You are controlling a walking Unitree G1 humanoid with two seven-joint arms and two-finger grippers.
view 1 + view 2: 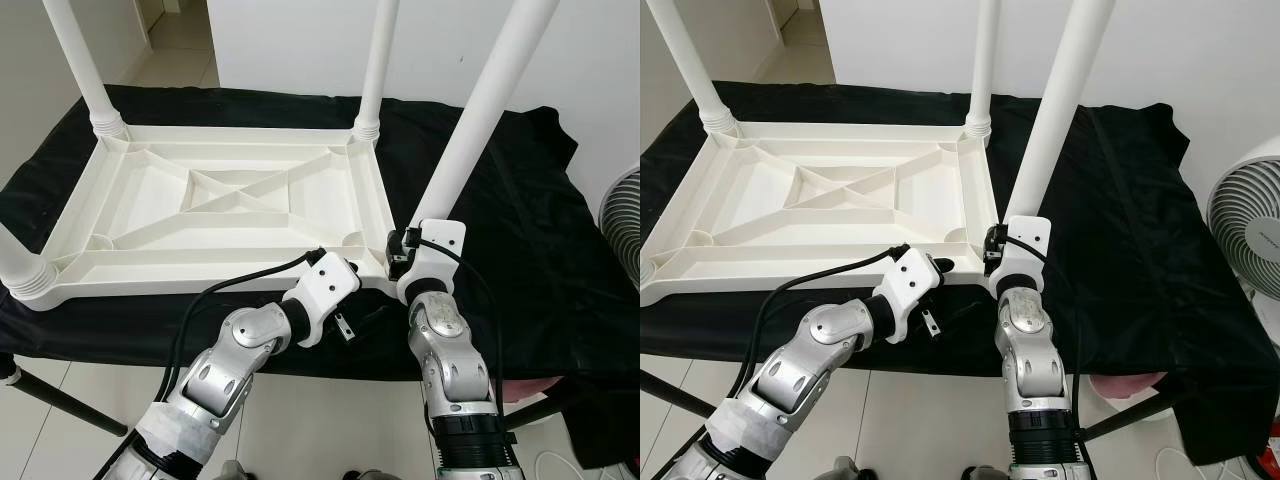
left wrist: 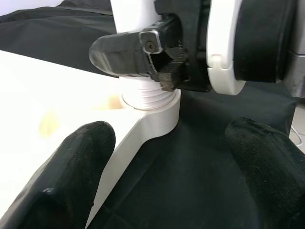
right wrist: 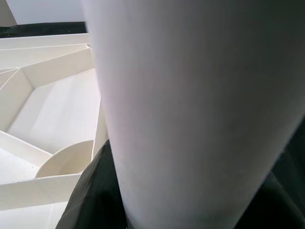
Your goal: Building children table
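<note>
My right gripper (image 2: 159,59) clamps the near table leg (image 1: 470,130) at its socket — left gripper (image 2: 167,157) spread wide beside the upturned tabletop (image 1: 215,200).

White tabletop (image 1: 215,215) and leg (image 1: 480,110) appear to be smooth, faintly glossy plastic; black cloth (image 1: 530,230) beneath lies matt and creased; right gripper (image 2: 157,55) shows ridged black pads, seemingly rubber, shiny casing.

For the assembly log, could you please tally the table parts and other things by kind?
White tabletop, upside down: 1
White table legs: 4
Black cloth: 1
Fan: 1
Total: 7
</note>
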